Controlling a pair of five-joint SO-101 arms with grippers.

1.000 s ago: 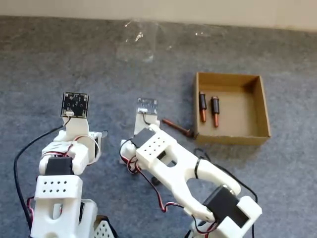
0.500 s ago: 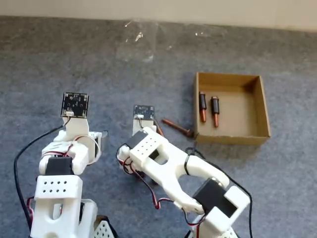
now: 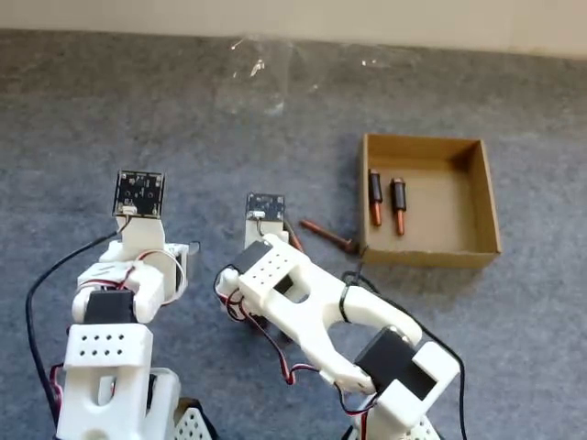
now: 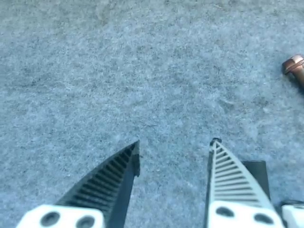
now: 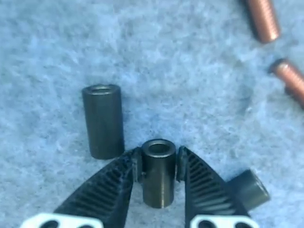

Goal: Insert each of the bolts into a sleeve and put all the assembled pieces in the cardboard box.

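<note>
In the right wrist view my right gripper (image 5: pixel 159 152) is part open around a dark sleeve (image 5: pixel 158 178) that stands on end on the grey carpet. A second sleeve (image 5: pixel 103 121) lies beside it and a third (image 5: pixel 248 188) sits by one finger. Two copper bolts (image 5: pixel 260 20) (image 5: pixel 289 80) lie farther off. From the high view a bolt (image 3: pixel 328 236) lies just left of the cardboard box (image 3: pixel 426 258), which holds two assembled pieces (image 3: pixel 375 196) (image 3: pixel 399 204). My left gripper (image 4: pixel 175 142) is open over bare carpet, with a bolt head (image 4: pixel 294 65) at the picture's edge.
A crumpled clear plastic bag (image 3: pixel 257 69) lies at the back of the carpet. The right arm (image 3: pixel 312 307) stretches across the middle, covering the sleeves from above. The left arm (image 3: pixel 124 275) stands at the near left.
The right arm has come down a little, with hardly any sideways movement. The left arm, the bolt by the box and the box have stayed put.
</note>
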